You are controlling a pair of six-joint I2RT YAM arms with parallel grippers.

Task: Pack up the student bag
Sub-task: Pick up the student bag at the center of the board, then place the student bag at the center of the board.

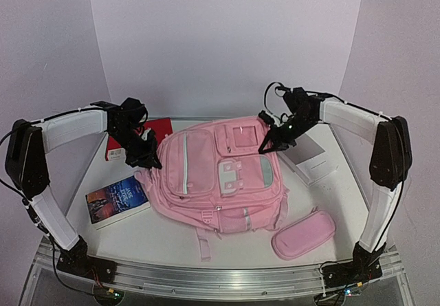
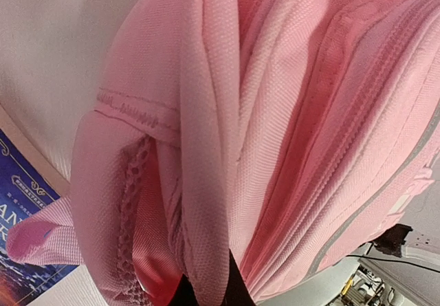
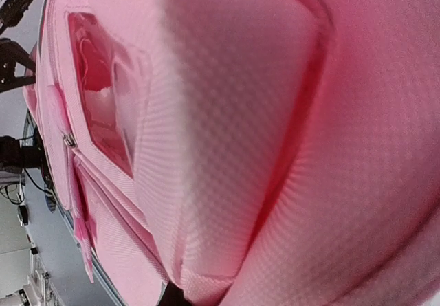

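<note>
The student bag (image 1: 218, 175), a large pink backpack with grey stripes and a white clasp, lies flat in the middle of the table. My left gripper (image 1: 146, 156) is at its left side. In the left wrist view a fold of the bag's fabric (image 2: 206, 182) runs down between the two black fingers (image 2: 237, 291), and the left gripper (image 2: 208, 292) is shut on it. My right gripper (image 1: 269, 141) is at the bag's upper right corner. Pink fabric (image 3: 227, 148) fills the right wrist view. It narrows into the right gripper (image 3: 199, 296), where only one dark fingertip (image 3: 170, 298) shows.
A blue-covered book (image 1: 117, 199) lies left of the bag, and a red book (image 1: 159, 128) lies behind the left gripper. A white box (image 1: 311, 156) sits to the right. A small pink pencil case (image 1: 303, 234) lies near the front right.
</note>
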